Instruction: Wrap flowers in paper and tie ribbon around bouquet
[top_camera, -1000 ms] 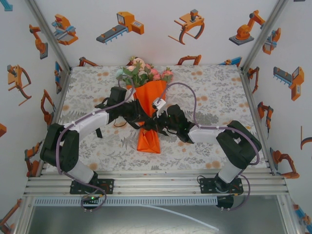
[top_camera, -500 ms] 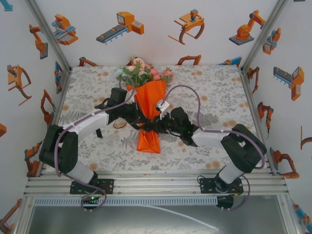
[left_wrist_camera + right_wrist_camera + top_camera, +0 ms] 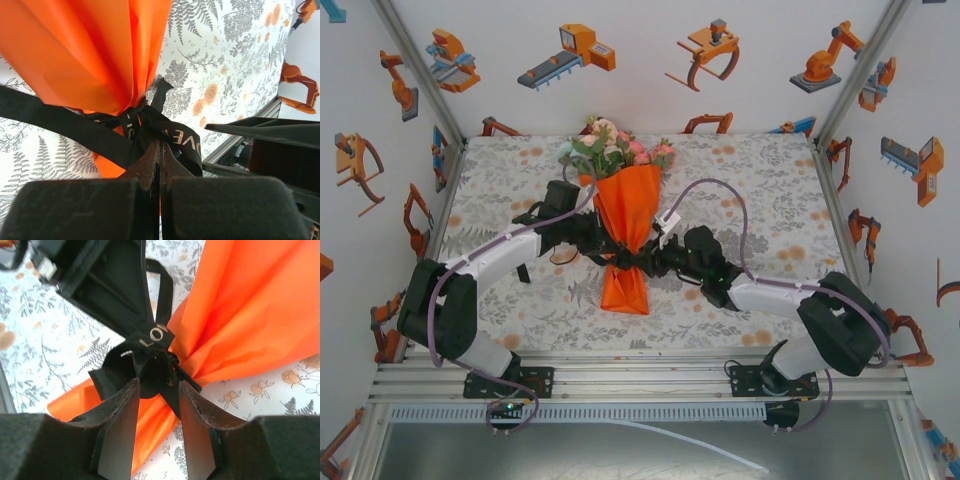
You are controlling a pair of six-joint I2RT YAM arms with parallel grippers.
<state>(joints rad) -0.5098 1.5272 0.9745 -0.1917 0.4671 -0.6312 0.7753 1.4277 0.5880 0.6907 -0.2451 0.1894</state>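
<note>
the left gripper [image 3: 159,150] is pinched flat on the limp narrow black lettered ribbon [image 3: 50,120] beside its knot, the right gripper [image 3: 157,405] gapes astride that knot, cinching the thin, crushable bright orange paper cone [image 3: 625,205] lying mid fern-print table [image 3: 770,190], so i'd tug ribbon tails only.

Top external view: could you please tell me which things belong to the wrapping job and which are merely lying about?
Job: flowers, paper, ribbon, left end effector, right end effector.
Lying about: patterned table cover, robot pictures on walls.
</note>
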